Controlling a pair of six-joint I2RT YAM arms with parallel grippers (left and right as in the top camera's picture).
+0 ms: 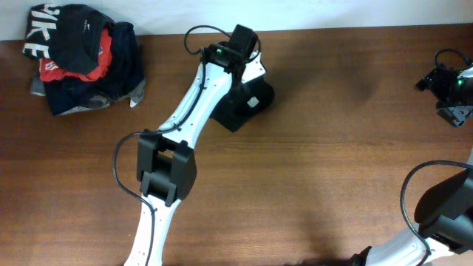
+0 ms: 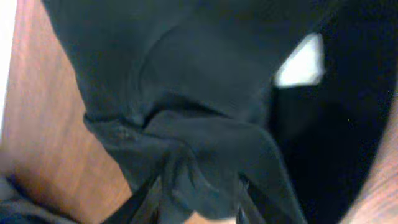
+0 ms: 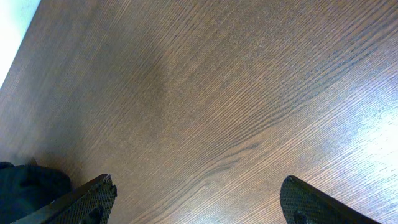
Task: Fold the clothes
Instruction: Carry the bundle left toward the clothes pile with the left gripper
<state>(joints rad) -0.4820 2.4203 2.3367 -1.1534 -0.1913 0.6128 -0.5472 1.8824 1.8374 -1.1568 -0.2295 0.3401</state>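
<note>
The black T-shirt [image 1: 251, 103] lies as a small folded bundle on the brown table at the back middle, its white neck label facing up. My left gripper [image 1: 236, 83] reaches down onto it from above. In the left wrist view the black T-shirt [image 2: 186, 81] fills the frame with the white label [image 2: 301, 61] at the upper right, and my left gripper [image 2: 199, 200] is part open over a bunched fold of the fabric. My right gripper [image 1: 449, 87] is at the far right edge, away from the shirt. In the right wrist view it [image 3: 199, 200] is open and empty over bare wood.
A pile of other garments [image 1: 81, 59], black with white lettering, red, navy and grey, sits at the back left corner. The table's far edge runs along the top. A dark bit of the shirt [image 3: 25, 186] shows at the lower left of the right wrist view.
</note>
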